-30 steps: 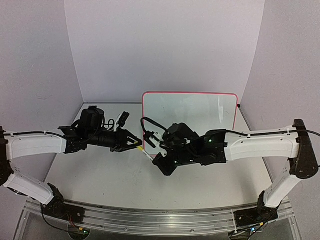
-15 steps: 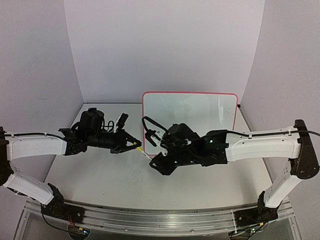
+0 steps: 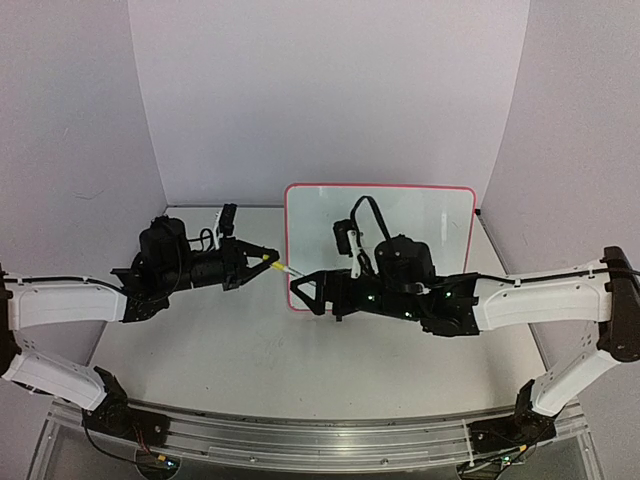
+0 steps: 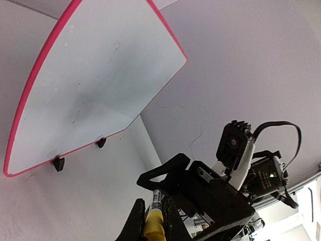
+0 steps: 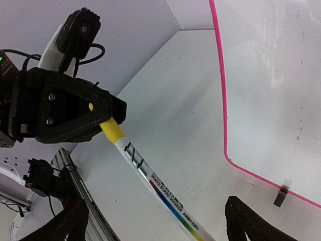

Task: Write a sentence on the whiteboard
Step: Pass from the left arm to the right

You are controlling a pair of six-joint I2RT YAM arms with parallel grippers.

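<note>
The whiteboard (image 3: 400,225), pink-rimmed, stands upright at the back of the table; it also fills the upper left of the left wrist view (image 4: 95,75). No sentence shows on its face. My left gripper (image 3: 268,257) is shut on the yellow-capped end of a whiteboard marker (image 3: 286,268). The marker's body (image 5: 150,175) points toward the board's lower left corner. My right gripper (image 3: 308,290) is open just past the marker's free end, with its fingers (image 5: 248,221) spread on either side of the marker and not touching it.
The board rests on small black feet (image 4: 58,163) on the pale table (image 3: 200,330). Grey walls close in the back and both sides. A metal rail (image 3: 320,435) runs along the near edge.
The right gripper has opened and let go of the marker, and its wrist has swung up and to the right. The left gripper has shut on the marker and lifted it toward the board.
</note>
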